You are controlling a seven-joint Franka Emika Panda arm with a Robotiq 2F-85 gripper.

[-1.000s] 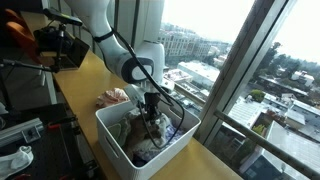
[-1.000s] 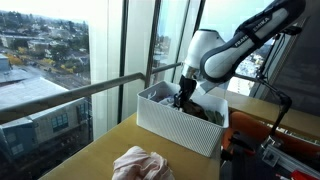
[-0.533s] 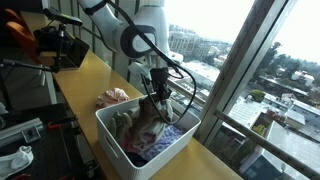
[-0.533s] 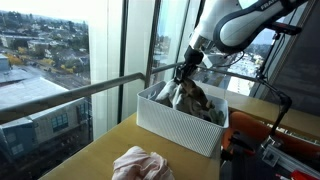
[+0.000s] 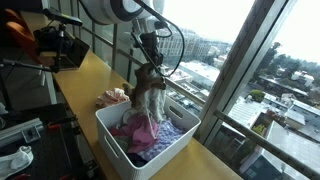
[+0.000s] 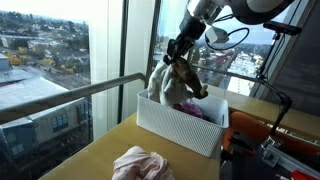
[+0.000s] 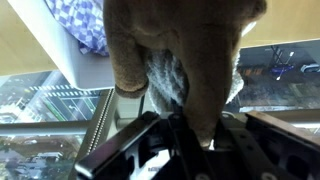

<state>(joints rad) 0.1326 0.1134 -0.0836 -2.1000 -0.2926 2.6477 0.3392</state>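
Wrist view: tan-brown plush toy (image 7: 180,50) fills frame, bunched top pinched in gripper (image 7: 180,125), jaws clamped on fabric. In an exterior view, plush toy (image 5: 148,95) hangs at gripper's 6 o'clock, tail draping into white basket (image 5: 112,142). Judged soft, light, limp; will sag and swing. Best hold: thick gathered fold. Fuzzy, wrinkled, grey knit patch showing. Pink cloth (image 5: 113,97) at basket's 10 o'clock.

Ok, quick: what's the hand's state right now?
Hand: closed, holding a brown plush toy that hangs over the basket.
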